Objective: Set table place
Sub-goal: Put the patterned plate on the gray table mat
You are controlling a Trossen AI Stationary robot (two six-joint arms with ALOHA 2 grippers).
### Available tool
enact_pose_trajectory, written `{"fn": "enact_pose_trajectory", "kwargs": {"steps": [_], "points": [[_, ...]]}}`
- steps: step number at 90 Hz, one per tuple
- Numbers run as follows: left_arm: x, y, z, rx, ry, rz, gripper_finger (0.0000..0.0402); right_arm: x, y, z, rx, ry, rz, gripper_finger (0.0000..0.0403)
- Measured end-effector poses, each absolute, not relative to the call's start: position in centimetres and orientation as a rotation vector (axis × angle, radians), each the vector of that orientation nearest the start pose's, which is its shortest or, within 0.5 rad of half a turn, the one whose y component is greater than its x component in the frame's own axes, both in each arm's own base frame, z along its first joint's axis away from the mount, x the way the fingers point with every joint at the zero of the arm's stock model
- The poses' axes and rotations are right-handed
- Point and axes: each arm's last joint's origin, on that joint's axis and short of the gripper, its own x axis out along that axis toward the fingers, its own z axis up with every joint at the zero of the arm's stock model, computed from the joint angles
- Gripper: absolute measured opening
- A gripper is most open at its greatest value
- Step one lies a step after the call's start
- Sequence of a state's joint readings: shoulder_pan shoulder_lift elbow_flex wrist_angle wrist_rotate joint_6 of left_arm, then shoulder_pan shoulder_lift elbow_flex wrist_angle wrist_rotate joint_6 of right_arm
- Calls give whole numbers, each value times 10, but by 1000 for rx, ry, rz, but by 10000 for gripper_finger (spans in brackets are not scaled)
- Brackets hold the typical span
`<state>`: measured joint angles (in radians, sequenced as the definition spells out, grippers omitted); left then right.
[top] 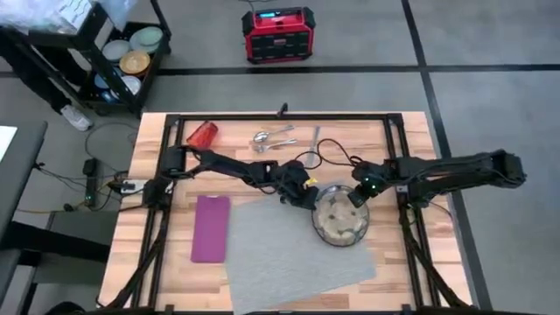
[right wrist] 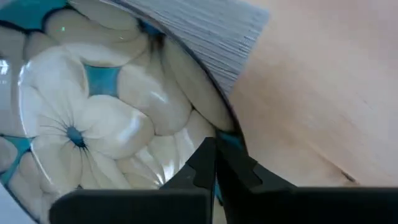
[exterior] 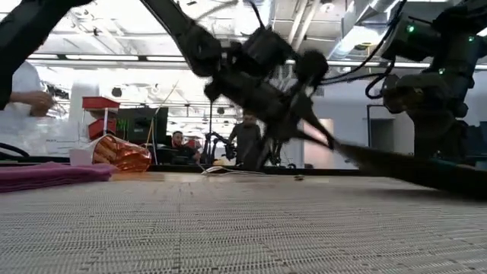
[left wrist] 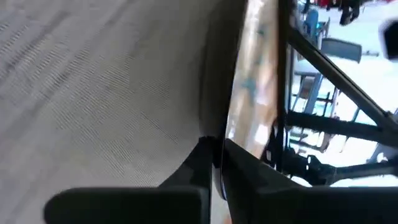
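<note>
Both claws pinching plate (top: 340,219) rim, pattern clear only wrist-side

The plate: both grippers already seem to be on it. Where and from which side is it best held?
By its thin rim, from opposite sides: the left gripper is pinched on the left edge of the plate, the right gripper on the far-right edge. Its flat, wide, shallow shape offers only the rim.

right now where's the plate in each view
high view: plate at the placemat's far right corner, between both grippers.
low view: dark edge-on rim at right.
left wrist view: rim running up from the fingers.
right wrist view: floral face.
Shared landmark: the placemat.
</note>
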<state>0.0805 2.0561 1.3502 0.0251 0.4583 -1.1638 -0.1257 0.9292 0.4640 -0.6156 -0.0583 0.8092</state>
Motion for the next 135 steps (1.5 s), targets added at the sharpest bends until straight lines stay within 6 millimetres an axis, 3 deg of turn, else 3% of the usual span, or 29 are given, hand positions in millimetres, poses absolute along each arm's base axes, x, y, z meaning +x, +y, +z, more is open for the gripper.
{"fn": "enact_pose_trajectory", "kwargs": {"steps": [20,51,86,120,135], "points": [[406,14,200,-1172,1001,81,1,152,-17,179,853,948,-454,0],[358,-14,199,-998,1467,85,1,176,-6,169,844,960,-311,0],[354,-6,197,-933,1494,76,1,214,21,153,893,935,-52,0],[353,-7,197,-905,1498,13,0,226,34,112,925,1112,-71,0],[348,-7,197,-897,1547,-19,0,221,31,107,919,1178,-148,0]]}}
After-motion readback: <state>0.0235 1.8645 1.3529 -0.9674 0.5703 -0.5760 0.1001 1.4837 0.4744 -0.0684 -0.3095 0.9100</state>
